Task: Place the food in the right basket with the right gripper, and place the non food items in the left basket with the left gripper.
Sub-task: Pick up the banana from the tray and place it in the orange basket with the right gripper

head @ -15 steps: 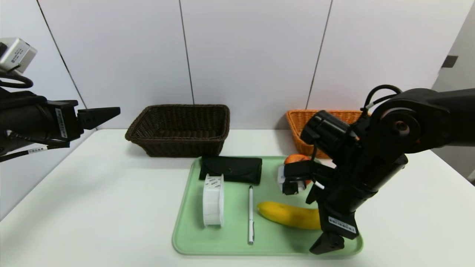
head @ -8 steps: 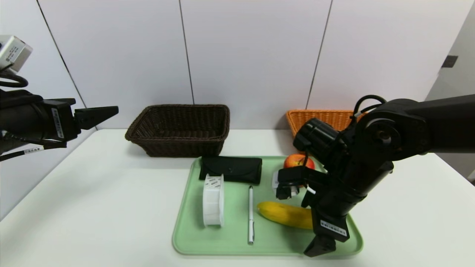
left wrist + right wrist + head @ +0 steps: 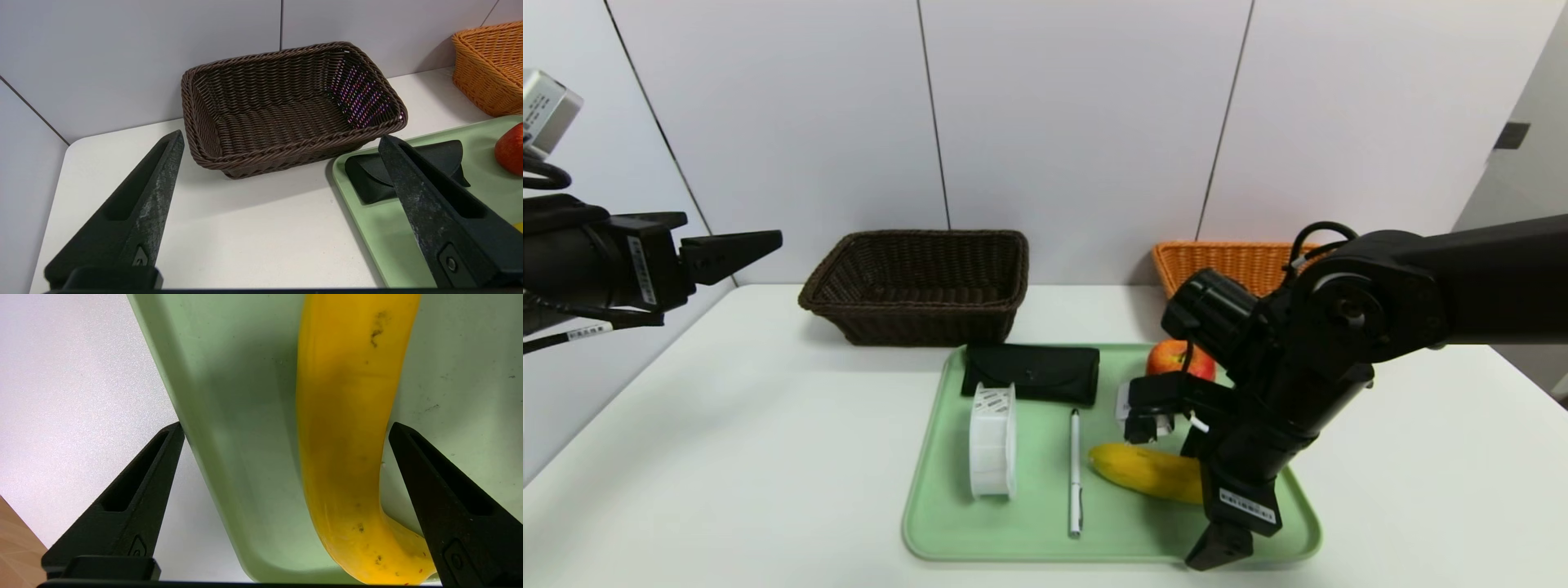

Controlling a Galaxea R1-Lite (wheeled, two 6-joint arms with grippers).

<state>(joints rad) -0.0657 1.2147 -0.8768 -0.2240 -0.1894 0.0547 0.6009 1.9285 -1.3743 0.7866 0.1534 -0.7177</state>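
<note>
Fingers (image 3: 412,469) of the right gripper (image 3: 284,424) have shifted nearer the banana (image 3: 347,416).

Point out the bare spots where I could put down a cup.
White table left of the green tray, in front of the dark basket; also right of the tray. Crowded: tray's right half, with apple, banana and right gripper.

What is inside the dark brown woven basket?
Inside the dark brown woven basket, only its bare woven bottom and inner walls can be seen; no item lies there. The strip close behind its near rim is covered in the head view.
</note>
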